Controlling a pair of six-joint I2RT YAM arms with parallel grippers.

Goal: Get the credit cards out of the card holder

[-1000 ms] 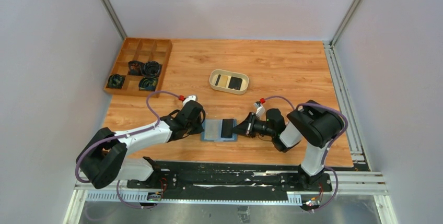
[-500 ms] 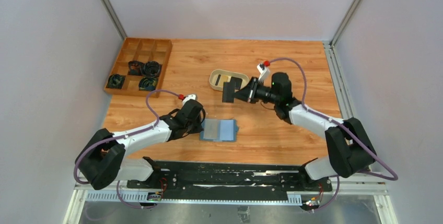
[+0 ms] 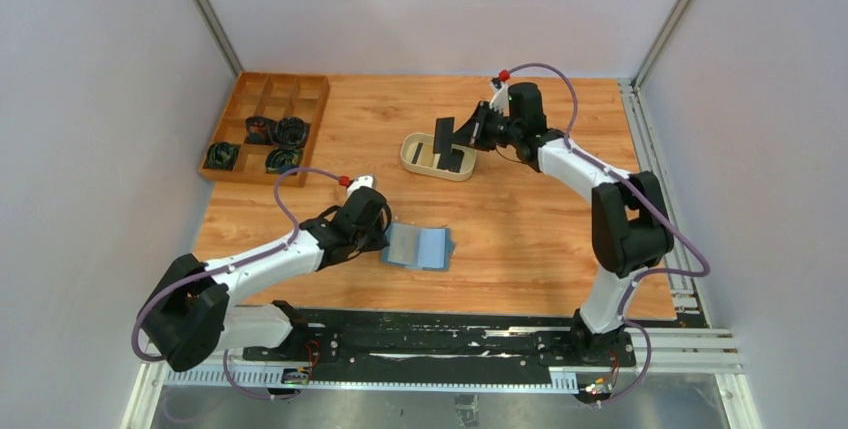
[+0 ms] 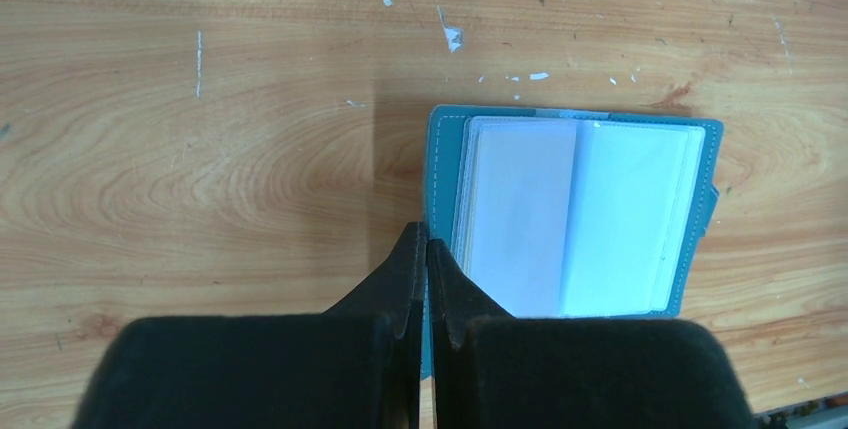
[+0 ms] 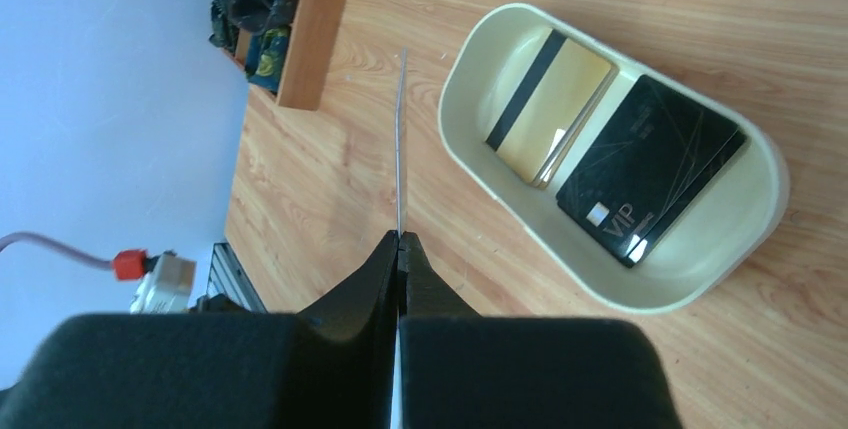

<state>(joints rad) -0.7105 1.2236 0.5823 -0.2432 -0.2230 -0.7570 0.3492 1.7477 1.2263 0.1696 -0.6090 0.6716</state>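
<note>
Right gripper (image 5: 400, 241) is clamped tight on a black card (image 5: 401, 139), which its wrist camera sees edge-on as a thin line running out past the fingertips. In the top view the black card (image 3: 443, 135) hangs upright from the right gripper (image 3: 458, 133) over the far rim of the dish (image 3: 408, 155). Off to one side of the fingertips the dish (image 5: 468, 69) holds a gold card (image 5: 550, 109) and a second black card (image 5: 650, 171), lying flat side by side.

Left gripper (image 4: 427, 245) is closed with nothing clearly between its fingers. Its tips rest on the near edge of the card holder (image 4: 585, 204), which lies open just ahead of them. The visible pockets look pale and empty. I cannot tell whether the tips pinch the cover or only press on it.

The step in hand looks like the drop-off of a pulled card. The next move calls for carrying the card further over the dish, tilting it flatter and then letting go, so it lands beside the other two instead of catching on the rim.

A second ago the right gripper was down at the card holder (image 3: 420, 247) with the card just at its pocket. Half a second ago it was partway across. The left gripper (image 3: 383, 237) and the holder have hardly shifted.
</note>
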